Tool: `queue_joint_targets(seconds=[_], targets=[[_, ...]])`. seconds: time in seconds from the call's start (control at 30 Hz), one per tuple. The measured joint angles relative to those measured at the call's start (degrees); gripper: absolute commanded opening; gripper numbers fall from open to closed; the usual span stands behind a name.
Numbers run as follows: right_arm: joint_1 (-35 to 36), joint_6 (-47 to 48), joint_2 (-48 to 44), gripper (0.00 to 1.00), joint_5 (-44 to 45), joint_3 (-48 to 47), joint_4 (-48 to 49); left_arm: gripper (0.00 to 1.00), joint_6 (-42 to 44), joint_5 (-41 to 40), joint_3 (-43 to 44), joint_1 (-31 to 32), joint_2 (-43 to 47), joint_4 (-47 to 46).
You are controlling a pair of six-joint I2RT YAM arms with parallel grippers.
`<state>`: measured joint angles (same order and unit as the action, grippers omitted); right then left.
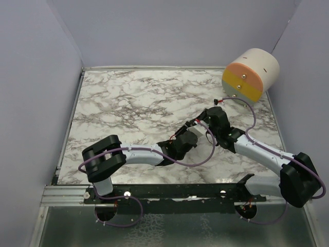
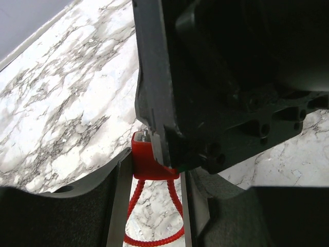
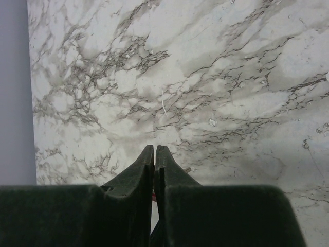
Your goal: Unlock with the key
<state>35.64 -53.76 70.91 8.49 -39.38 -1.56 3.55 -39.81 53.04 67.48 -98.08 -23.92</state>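
Note:
In the left wrist view a red padlock (image 2: 149,160) with a red cable loop (image 2: 154,237) sits between my left gripper's fingers (image 2: 117,206). The left gripper (image 2: 154,172) is shut on its body. My right gripper (image 1: 197,124) comes in from above and its black body covers the lock's top. Only a small metal piece (image 2: 146,135) shows there. The right gripper (image 3: 154,149) is shut, and a thin sliver of the key (image 3: 184,169) pokes out beside its tips. In the top view both grippers meet over the middle of the marble table (image 1: 128,103).
A cream cylinder with an orange and yellow face (image 1: 250,74) lies on its side in the far right corner. Purple-grey walls (image 1: 36,103) close in the left, back and right sides. A metal rail (image 1: 154,193) runs along the near edge.

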Motion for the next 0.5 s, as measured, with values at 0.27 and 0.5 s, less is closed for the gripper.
queue_joint_targets(seconds=[0.27,0.5], targets=[[0.3,-0.5,-1.9,0.43,-0.4,0.6,-1.1,0.0,0.2,0.7,0.1,-0.8,0.8,0.1],[-0.3,-1.3,-7.5,0.46,1.0,2.5,-1.3,0.0,-0.4,3.6,0.1,-2.2,3.4,0.3]])
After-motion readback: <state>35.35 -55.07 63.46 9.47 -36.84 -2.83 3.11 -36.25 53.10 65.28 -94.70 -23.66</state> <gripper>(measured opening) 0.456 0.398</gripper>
